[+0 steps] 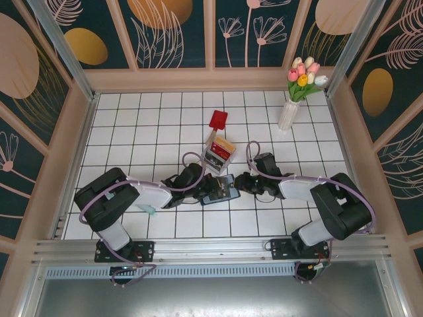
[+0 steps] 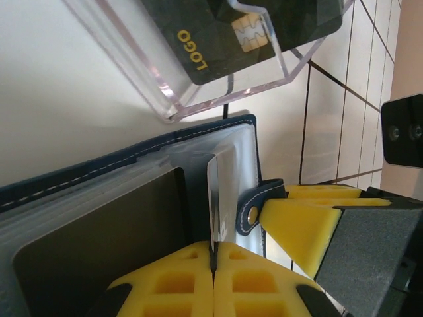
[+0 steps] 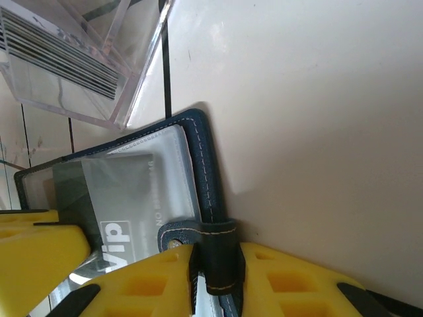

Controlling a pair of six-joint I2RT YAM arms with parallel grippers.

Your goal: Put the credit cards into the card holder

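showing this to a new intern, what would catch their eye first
Mid-table, over the open card holder, the left gripper pinches a card edge-on at its sleeves, and the right gripper clamps its snap tab. Behind stands a clear box of cards, and tulips brighten the far right corner.

top external: high above the near edge, faces down over the whole tabletop (image 1: 132, 132) | left wrist: very near, looks along the left hand (image 2: 213, 257) at the card holder (image 2: 79, 178) | right wrist: very near, looks along the right hand (image 3: 217, 264) from the opposite side | shared by all three: card holder beside the clear box (image 2: 158, 92)
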